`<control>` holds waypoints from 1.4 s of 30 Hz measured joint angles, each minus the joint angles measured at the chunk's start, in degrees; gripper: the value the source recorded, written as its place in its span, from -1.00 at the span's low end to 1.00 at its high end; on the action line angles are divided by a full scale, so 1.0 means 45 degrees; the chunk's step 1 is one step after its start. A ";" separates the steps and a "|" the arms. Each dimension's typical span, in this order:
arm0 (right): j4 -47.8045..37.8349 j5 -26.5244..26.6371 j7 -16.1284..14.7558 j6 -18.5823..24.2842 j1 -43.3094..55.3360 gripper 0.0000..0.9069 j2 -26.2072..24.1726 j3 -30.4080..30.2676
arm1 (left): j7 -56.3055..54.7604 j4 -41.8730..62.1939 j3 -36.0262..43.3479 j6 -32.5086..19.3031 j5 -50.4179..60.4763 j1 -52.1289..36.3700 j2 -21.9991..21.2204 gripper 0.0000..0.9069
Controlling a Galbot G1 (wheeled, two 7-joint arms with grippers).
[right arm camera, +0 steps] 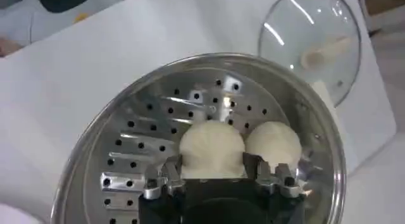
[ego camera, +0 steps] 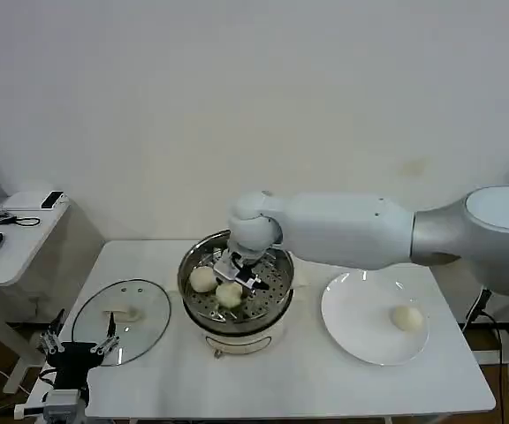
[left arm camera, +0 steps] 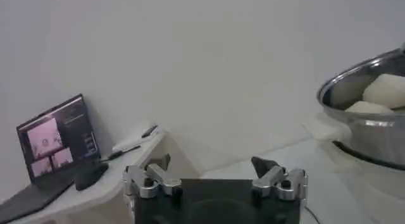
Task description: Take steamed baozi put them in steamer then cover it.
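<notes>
The steamer (ego camera: 190, 265) stands mid-table with two steamed baozi on its perforated tray. My right gripper (ego camera: 239, 279) reaches down into it and is opening at the nearer baozi (ego camera: 229, 295); in the right wrist view its fingers (right arm camera: 172, 170) stand apart at that baozi (right arm camera: 212, 148), which rests on the tray. The other baozi (right arm camera: 273, 143) lies beside it, toward the cover. One more baozi (ego camera: 406, 317) sits on the white plate (ego camera: 360, 346). The glass cover (ego camera: 122, 320) lies flat on the table left of the steamer. My left gripper (ego camera: 78, 346) is parked open at the table's front left corner.
A side desk (ego camera: 11, 234) with a mouse, a phone and a laptop (left arm camera: 57, 143) stands left of the table. The steamer's wall (left arm camera: 364, 130) rises well to the right of the left gripper (left arm camera: 212, 167). A white wall is behind.
</notes>
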 measured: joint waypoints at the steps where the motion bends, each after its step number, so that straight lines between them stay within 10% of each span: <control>1: 0.0027 -0.0011 -0.0015 0.0021 0.0001 0.73 -0.0013 -0.0014 | -0.0002 0.0001 0.0000 0.0000 0.0000 0.0007 0.0002 1.00; 23: 0.0302 0.0210 0.0446 -0.0219 0.0886 1.00 -0.1373 0.0499 | 0.0028 0.0059 0.0020 0.0032 -0.0088 -0.0218 0.0289 1.00; 42: 0.1643 0.0275 0.0874 -0.2385 0.0527 1.00 -0.7637 0.0533 | 0.0080 0.0127 0.0440 0.0069 -0.0126 -0.0482 0.0812 1.00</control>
